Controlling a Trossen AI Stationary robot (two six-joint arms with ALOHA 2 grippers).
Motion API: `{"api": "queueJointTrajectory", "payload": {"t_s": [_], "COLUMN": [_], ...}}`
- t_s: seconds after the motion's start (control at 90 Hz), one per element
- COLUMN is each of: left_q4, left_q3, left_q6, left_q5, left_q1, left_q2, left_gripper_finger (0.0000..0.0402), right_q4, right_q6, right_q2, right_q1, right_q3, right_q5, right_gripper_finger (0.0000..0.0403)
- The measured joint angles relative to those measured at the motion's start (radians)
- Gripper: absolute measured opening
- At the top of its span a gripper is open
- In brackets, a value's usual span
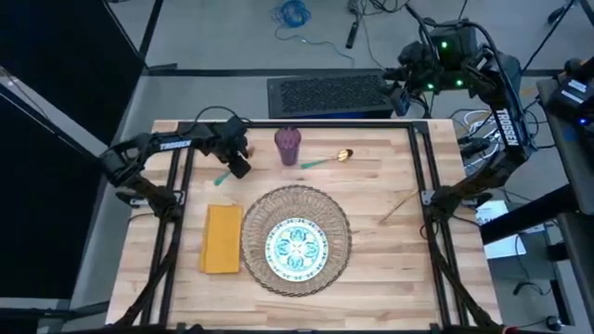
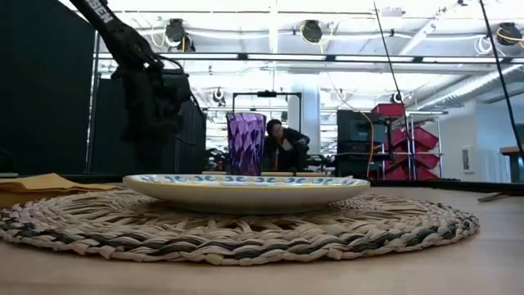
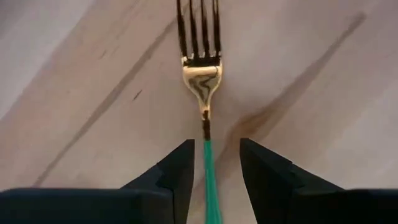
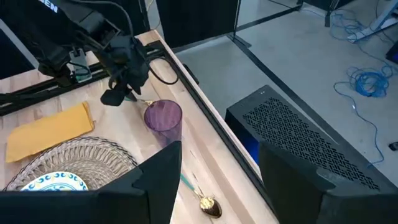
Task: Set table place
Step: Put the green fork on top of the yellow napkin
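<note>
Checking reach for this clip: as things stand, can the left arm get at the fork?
Probably yes. The left pincer is open, its fingers either side of the fork handle on the table, with nothing else between them.

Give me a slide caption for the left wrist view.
Left claw open astride the fork's teal handle on the table.

Your wooden table (image 1: 390,269) carries the woven placemat (image 1: 339,243), the yellow napkin (image 1: 223,238), the purple cup (image 1: 288,146), a spoon (image 1: 327,160) and a fork (image 3: 203,81).
</note>
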Motion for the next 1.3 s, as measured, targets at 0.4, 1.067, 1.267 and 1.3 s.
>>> {"api": "queueJointTrajectory", "payload": {"t_s": [0.4,1.067,1.267,1.3], "left_q4": [0.031,0.063,0.067,0.069], "left_q3": [-0.045,-0.062,-0.057,-0.057], "left_q6": [0.026,0.035,0.048,0.051], "left_q5": [-0.001,-0.002,-0.005,-0.006], "left_q1": [0.002,0.011,0.021,0.021], "left_q2": [0.026,0.039,0.063,0.063], "left_gripper_finger": [0.0115,0.0070,0.0012,0.0008], "right_q4": [0.000,0.006,-0.002,-0.002], "right_q6": [0.006,0.028,0.031,0.036], "right_q2": [0.008,0.008,0.008,0.008], "right_q1": [0.000,0.000,0.000,0.000], "right_q3": [0.000,0.000,0.000,0.000], "right_q5": [0.000,0.000,0.000,0.000], "right_gripper_finger": [0.0196,0.0196,0.0196,0.0196]}}
